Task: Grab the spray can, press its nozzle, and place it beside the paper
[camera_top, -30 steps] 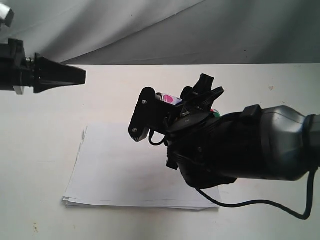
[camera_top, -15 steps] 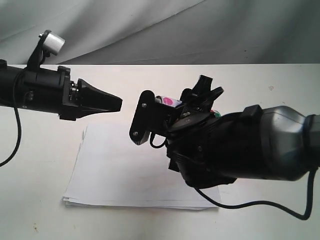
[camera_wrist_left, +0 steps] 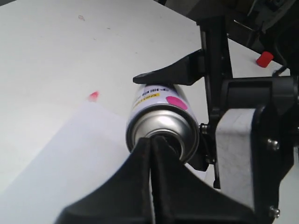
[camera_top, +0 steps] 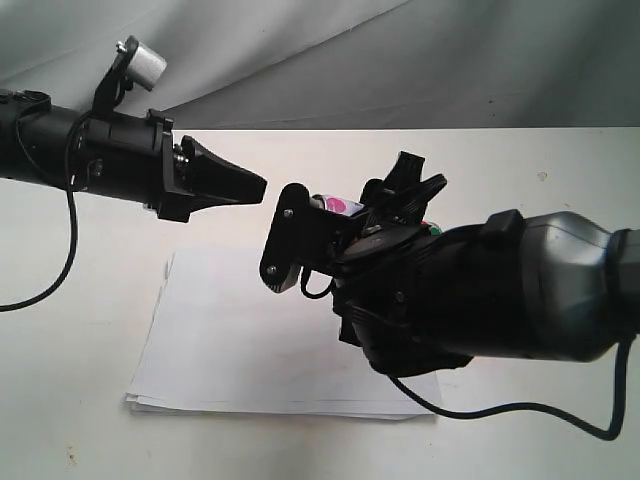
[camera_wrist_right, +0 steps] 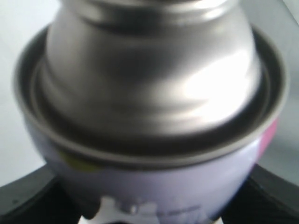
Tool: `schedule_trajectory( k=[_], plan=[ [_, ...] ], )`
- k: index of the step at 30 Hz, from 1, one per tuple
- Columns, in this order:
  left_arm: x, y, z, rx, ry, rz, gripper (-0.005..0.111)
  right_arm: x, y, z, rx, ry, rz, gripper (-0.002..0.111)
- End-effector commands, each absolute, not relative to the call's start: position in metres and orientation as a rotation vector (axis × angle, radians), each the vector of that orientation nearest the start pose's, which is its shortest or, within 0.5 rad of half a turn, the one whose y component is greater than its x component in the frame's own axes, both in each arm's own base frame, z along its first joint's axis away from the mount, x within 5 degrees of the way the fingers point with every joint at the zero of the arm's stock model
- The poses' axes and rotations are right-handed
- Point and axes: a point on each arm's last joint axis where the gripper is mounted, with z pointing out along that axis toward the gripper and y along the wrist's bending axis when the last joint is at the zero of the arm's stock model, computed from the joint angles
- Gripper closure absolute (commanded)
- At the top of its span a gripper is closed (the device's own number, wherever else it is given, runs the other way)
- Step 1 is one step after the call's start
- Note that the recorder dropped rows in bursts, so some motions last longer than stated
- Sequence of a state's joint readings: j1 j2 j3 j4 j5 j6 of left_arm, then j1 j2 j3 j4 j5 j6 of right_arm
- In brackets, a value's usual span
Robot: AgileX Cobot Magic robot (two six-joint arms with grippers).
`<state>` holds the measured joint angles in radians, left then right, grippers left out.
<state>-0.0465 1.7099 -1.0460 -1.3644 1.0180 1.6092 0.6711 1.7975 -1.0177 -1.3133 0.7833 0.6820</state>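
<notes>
My right gripper is shut on the spray can and holds it on its side above the paper. The can's shiny domed top points at my left gripper. That gripper is shut and empty, with its tip still a little short of the dome. The tip hides the nozzle, but does not touch it yet. In the right wrist view the can fills the frame between dark fingers.
The white table extends around the paper, whose edge carries a small red mark. A small red object lies on the table beyond the right arm. The bulky right arm and its cable cover the right side.
My left arm has swung in from the far left, bringing its shut tip close to the can's top. The right gripper and the can have not moved.
</notes>
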Motion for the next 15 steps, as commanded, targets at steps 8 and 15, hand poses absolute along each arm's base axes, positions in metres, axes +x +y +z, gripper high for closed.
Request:
schedule_trajectory(
  k=[8, 15],
  plan=[
    [0.3284, -0.095, 0.2211, 0.974, 1.99, -1.058, 0.107, 0.3118, 0.1674, 0.2002, -1.071, 2.061, -0.893, 0.108],
    [0.3299, -0.0967, 0.2253, 0.977, 1.918, -1.062, 0.107, 0.3118, 0.1674, 0.2002, -1.071, 2.061, -0.893, 0.108]
  ],
)
